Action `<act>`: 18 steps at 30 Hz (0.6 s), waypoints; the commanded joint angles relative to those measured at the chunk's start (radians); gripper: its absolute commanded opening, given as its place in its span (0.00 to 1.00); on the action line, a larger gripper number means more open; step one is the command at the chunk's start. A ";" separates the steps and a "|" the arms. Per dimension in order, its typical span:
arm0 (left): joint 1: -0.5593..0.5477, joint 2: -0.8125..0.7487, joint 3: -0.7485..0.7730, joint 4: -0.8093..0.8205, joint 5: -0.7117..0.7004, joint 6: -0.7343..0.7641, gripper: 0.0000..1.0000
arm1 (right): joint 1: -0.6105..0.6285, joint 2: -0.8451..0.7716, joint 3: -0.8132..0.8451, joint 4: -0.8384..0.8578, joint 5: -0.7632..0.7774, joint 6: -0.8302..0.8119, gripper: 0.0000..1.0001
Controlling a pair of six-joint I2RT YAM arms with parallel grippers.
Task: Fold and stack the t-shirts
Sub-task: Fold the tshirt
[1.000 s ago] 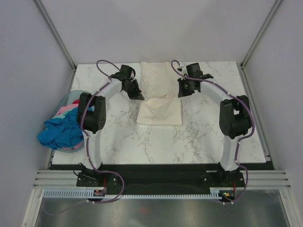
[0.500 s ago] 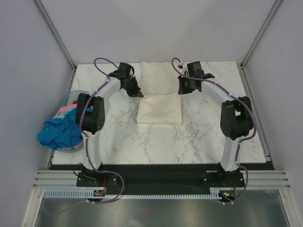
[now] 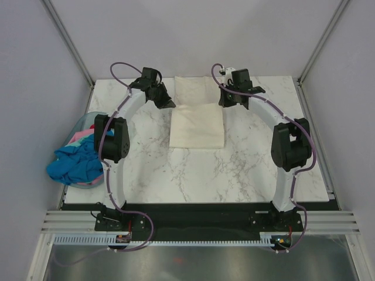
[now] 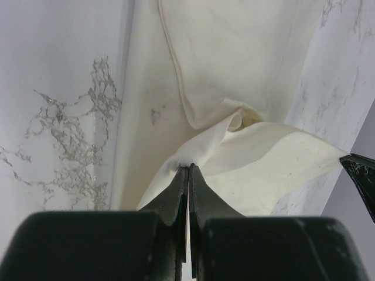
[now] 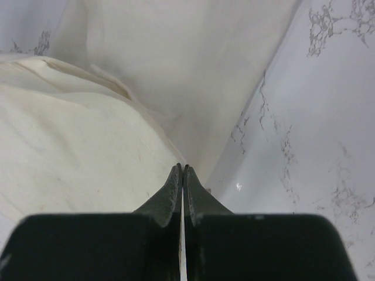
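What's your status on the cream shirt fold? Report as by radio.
Shut on cream shirt: left gripper, right gripper, one each side. Shirt partly folded, centre. Nothing in the way; other shirts in basket, left.

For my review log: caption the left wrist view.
Left gripper shut on an edge of the cream-white cloth t-shirt over the white marble table.

My top view looks down from high at the near side over the whole surface [image 3: 193, 170]; the wrist views sit close behind the left gripper [image 4: 188, 170] and right gripper [image 5: 183, 168], facing down. All three share the cream-white t-shirt [image 3: 198, 126].
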 commanded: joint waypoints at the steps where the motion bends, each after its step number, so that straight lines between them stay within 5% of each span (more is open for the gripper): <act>1: 0.008 0.074 0.091 0.030 0.020 -0.010 0.02 | 0.001 0.049 0.060 0.056 0.032 -0.022 0.00; 9: 0.019 0.197 0.207 0.033 0.069 0.013 0.03 | -0.002 0.148 0.135 0.059 0.086 -0.022 0.00; 12: 0.019 0.213 0.234 0.031 0.080 0.049 0.14 | -0.005 0.179 0.150 0.061 0.100 -0.022 0.01; 18: 0.023 0.093 0.148 0.019 -0.040 0.126 0.32 | -0.014 0.167 0.170 0.027 0.100 -0.008 0.31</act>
